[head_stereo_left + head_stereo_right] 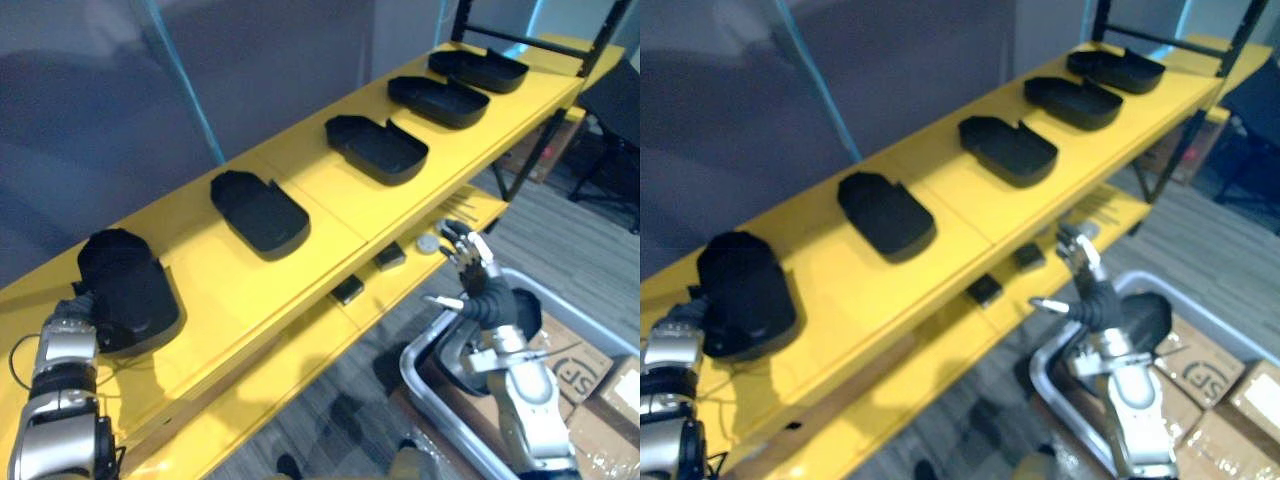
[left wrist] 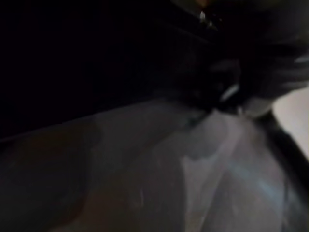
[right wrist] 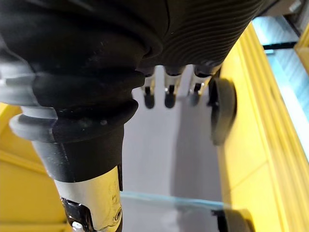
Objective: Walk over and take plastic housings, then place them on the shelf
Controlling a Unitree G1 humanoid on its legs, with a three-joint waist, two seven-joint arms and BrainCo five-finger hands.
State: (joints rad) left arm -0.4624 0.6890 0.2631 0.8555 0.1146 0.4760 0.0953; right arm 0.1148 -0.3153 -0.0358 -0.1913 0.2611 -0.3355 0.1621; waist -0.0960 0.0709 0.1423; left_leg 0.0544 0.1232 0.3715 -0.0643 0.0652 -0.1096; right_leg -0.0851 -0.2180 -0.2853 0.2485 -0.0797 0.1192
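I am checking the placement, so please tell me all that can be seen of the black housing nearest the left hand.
The housing is black, matt plastic as it looks: a rounded oblong shell, seemingly lying hollow side up. It rests flat on the yellow top shelf, at its near end. The left hand meets the housing's near edge, with its fingers hidden behind it.

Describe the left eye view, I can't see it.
Five black plastic housings sit in a row on a yellow shelf. The robot's left hand is at the nearest housing; its right hand hangs open near a grey bin.
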